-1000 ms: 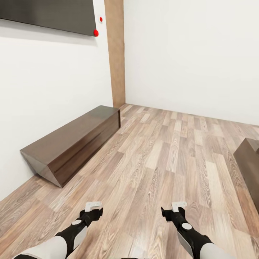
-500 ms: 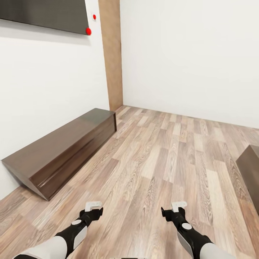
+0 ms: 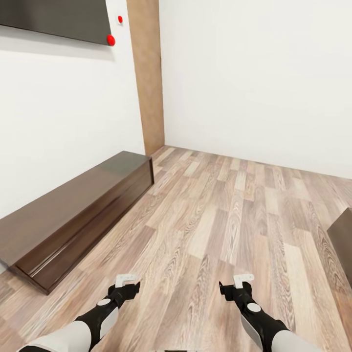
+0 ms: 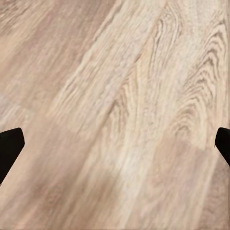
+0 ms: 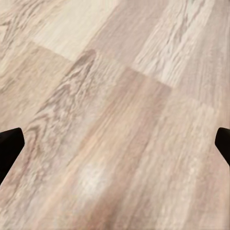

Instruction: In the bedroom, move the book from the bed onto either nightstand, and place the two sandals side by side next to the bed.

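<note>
Bedroom floor [image 3: 220, 230]: brown wood planks are seen across the middle, bounded by white walls.
Low cabinet [image 3: 73, 215]: a long dark-brown unit is set along the left wall.
Dark panel [image 3: 54, 19]: mounted high on the left wall, near a wood-panelled strip [image 3: 146, 78].
Left tool [image 3: 127, 281]: held low over the floor, fingers spread, nothing pinched.
Right tool [image 3: 243, 280]: held likewise, spread and empty.

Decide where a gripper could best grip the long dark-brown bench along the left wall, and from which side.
Likely the top's front long edge, from the open floor side: the bench backs against the white wall, and its body looks too broad for jaws to span, so even this is doubtful.
</note>
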Tool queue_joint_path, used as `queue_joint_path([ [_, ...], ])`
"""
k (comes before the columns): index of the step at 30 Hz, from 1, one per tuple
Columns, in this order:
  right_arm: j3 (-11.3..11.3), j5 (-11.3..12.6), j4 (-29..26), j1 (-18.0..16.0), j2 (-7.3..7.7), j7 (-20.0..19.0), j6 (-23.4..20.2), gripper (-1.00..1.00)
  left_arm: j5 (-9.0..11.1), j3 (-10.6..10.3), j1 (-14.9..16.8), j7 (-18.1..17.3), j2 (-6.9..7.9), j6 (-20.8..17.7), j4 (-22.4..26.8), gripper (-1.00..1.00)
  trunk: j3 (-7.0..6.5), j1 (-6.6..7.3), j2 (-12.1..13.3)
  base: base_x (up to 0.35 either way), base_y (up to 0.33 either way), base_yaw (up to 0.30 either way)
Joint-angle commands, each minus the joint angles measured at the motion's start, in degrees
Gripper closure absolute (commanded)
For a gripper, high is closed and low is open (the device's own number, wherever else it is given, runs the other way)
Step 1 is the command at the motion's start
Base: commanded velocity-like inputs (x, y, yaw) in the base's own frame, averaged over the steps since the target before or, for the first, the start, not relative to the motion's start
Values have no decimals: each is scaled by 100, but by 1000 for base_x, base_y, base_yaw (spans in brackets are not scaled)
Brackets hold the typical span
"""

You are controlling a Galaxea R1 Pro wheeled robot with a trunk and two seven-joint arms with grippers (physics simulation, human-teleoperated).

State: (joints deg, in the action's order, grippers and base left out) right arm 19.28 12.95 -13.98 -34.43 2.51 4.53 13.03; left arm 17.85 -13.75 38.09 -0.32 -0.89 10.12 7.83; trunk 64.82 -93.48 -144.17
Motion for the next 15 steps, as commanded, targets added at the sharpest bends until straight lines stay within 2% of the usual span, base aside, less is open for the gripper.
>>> queue_joint_path([
  [1,49,50,-3,-2,3,24,16,-100,60,-48,5,-3,1,25,-9,-100,5,-2,-2,317,-90,0],
  [7,49,50,-2,-2,3,22,16,-100,60,-48,5,-6,-6,25,-10,-100,5,-2,-2,319,-79,0],
  [15,67,48,-6,-2,-43,-22,19,-100,54,-48,5,-13,-15,25,-4,-100,5,-2,-2,328,-16,0],
])
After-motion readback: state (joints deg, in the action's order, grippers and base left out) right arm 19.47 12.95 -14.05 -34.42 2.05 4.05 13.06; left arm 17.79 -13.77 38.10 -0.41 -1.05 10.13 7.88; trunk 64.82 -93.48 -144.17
